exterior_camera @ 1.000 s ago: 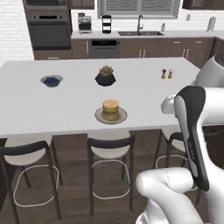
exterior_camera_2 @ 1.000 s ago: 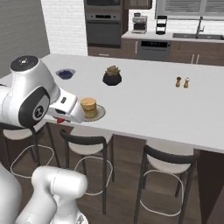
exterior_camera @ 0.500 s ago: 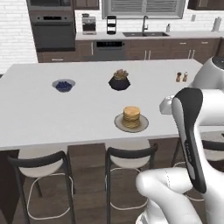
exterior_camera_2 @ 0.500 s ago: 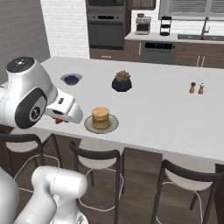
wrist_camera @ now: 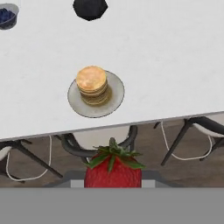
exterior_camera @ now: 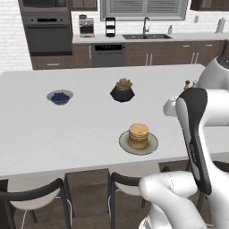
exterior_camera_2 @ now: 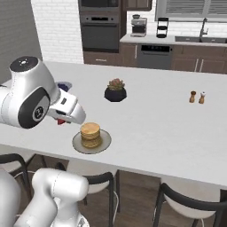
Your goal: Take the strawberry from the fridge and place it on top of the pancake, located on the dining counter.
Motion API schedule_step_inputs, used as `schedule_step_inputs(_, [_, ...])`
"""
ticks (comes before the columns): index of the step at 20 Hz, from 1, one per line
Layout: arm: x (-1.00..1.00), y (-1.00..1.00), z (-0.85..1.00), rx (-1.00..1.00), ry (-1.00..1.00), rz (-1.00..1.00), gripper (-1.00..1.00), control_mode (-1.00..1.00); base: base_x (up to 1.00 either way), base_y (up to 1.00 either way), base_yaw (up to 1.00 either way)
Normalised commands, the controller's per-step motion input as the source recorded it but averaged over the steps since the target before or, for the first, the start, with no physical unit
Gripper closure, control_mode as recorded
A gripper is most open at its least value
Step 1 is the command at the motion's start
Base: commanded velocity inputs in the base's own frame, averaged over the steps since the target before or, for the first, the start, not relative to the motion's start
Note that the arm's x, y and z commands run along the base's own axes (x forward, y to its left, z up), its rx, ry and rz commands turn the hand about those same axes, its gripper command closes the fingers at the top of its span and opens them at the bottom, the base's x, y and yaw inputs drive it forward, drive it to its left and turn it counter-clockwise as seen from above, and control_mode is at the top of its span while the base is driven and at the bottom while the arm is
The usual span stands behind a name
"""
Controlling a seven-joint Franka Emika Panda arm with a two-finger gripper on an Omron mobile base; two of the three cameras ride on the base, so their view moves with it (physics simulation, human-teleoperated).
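Clearly the strawberry (wrist_camera: 113, 168) is out of the fridge: it sits pinched in the claw (exterior_camera_2: 62, 121), leafy cap pointing ahead, held above the stools (wrist_camera: 105, 141) short of the counter (exterior_camera_2: 146, 115) edge. The claw is closed on the berry so it can be carried across. The pancake (exterior_camera: 138, 135) stack waits on its grey plate (exterior_camera: 152, 145) near the counter's front edge, within easy reach, its top bare. A blueberry bowl (exterior_camera: 60, 97) and dark plant pot (exterior_camera: 122, 91) stand well apart behind it, leaving the approach free. Judging by this, the carry is not yet done; moving forward over the pancakes remains, then lowering.
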Motion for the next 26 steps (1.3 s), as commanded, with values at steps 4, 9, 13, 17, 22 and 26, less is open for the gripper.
schedule_step_inputs(4, [0.48,0.00,0.00,0.00,0.04,0.00,1.00,-1.00,0.38,0.01,0.00])
schedule_step_inputs(9, [1.00,0.01,-0.12,0.00,0.19,0.00,1.00,-1.00,0.00,0.00,0.00])
schedule_step_inputs(13, [0.91,0.21,-0.49,-0.01,0.31,0.00,1.00,-1.00,0.00,0.00,0.00])
schedule_step_inputs(17, [0.66,0.20,-0.62,-0.02,0.30,0.00,1.00,-1.00,0.00,0.00,0.00])
schedule_step_inputs(22, [0.54,0.05,-0.63,0.00,0.21,0.00,1.00,-1.00,0.00,0.00,0.00])
schedule_step_inputs(26, [0.41,0.00,-0.52,0.00,0.08,0.03,1.00,-1.00,0.00,0.00,0.00])
